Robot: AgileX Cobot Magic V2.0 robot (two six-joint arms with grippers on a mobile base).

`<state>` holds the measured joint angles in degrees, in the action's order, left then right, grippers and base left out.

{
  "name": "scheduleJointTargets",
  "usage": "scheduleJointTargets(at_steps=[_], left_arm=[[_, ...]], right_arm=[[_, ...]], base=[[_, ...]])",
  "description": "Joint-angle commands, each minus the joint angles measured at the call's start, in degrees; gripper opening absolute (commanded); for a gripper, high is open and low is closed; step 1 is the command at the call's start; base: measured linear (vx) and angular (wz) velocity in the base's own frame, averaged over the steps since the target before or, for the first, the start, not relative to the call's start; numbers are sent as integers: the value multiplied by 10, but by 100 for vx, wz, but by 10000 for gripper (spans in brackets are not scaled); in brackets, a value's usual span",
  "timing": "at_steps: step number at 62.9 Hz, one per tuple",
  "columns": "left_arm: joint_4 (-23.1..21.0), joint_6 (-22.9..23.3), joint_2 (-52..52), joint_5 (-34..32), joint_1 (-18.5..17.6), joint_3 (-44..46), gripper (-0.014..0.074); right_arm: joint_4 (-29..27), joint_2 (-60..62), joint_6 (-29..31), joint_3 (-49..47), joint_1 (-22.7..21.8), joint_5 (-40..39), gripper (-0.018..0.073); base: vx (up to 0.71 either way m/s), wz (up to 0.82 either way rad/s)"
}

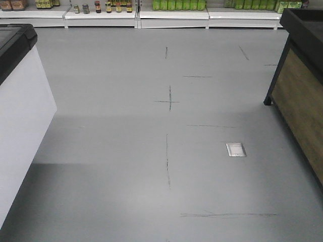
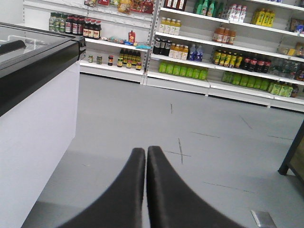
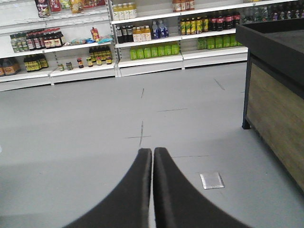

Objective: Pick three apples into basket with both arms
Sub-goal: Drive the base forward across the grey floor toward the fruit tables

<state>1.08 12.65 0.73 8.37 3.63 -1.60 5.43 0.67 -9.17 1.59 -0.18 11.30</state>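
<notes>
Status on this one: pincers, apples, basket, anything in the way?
Left pincer shut, empty. Right pincer shut, empty. Apples, basket: not in any view. Grey floor ahead; white cabinet left, wooden counter right.

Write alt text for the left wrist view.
The left gripper, shut and empty, points out over a grey floor. A white cabinet with a black rim stands at left; stocked shelves line the back.

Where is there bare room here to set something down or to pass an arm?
The grey floor is bare and wide between the white freezer on the left and the wood-sided stand on the right, back to the shelves. Only thin dark marks and a small metal floor plate interrupt it. The shelves are crowded with bottles.
</notes>
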Motion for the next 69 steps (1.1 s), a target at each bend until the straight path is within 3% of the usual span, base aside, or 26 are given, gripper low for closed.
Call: scheduleJointTargets(at_steps=[1, 69], left_arm=[[-3, -1, 7, -46, -3, 14, -6], [-3, -1, 7, -46, -3, 14, -6]], right_arm=[[6, 7, 4, 7, 1, -43, -5], [6, 7, 4, 7, 1, -42, -5]], base=[[0, 0], [0, 0]])
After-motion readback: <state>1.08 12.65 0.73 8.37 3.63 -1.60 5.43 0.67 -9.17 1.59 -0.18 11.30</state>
